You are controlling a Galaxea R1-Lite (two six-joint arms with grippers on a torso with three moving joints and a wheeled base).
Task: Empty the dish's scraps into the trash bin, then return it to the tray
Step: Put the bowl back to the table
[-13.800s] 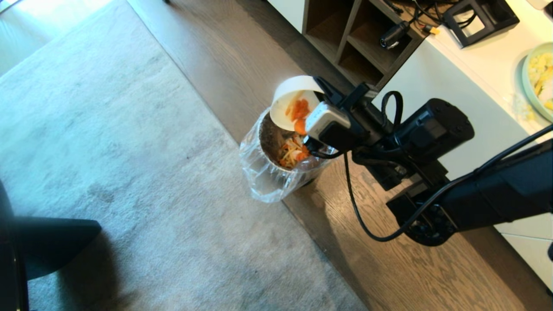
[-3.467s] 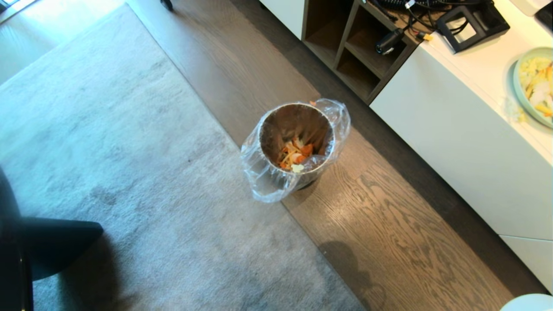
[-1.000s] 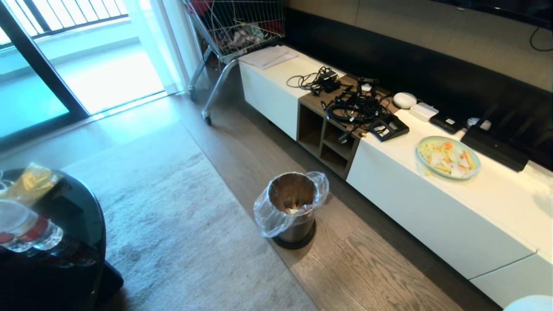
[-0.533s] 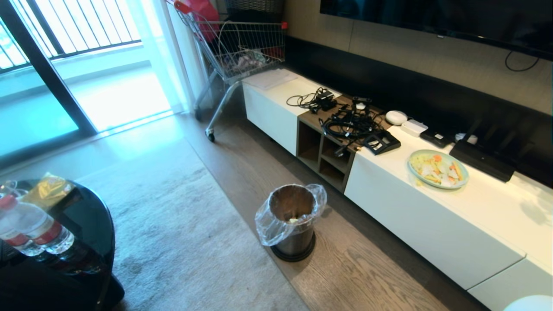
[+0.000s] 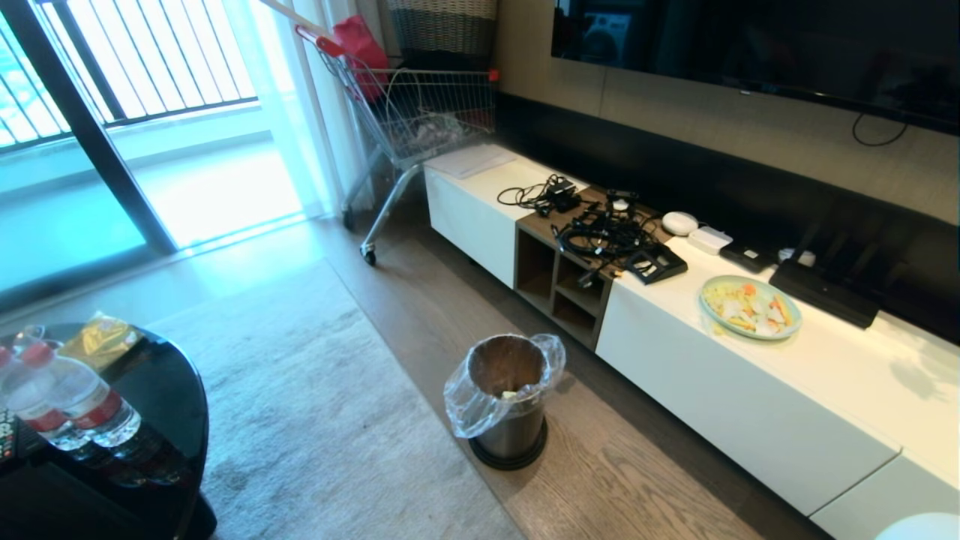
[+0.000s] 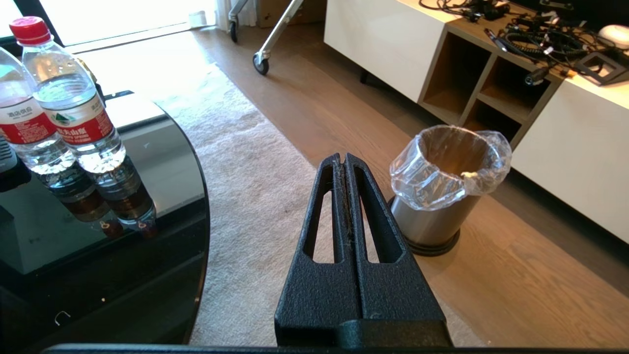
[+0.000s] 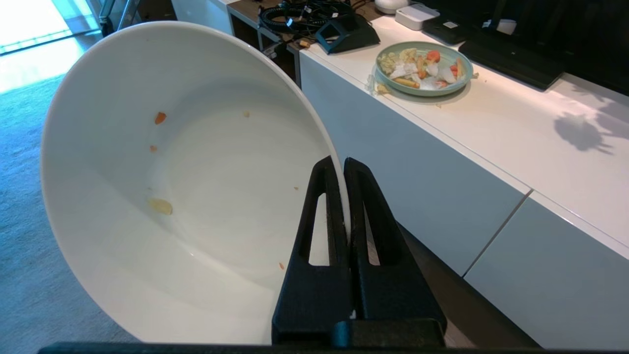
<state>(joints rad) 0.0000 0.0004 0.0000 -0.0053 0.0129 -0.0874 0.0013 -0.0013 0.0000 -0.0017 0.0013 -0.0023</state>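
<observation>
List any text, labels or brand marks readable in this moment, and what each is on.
Water bottles on the black table: red labels with white Chinese characters and a green mountain logo, too small to read for certain.
Dish in the right claw: no markings.
Trash bin: no label visible.
Nothing else carries legible text.

A home living room: wall-mounted television (image 5: 750, 45) above a low white media cabinet (image 5: 750, 390), rug (image 5: 315, 405), balcony door (image 5: 112, 112).
</observation>
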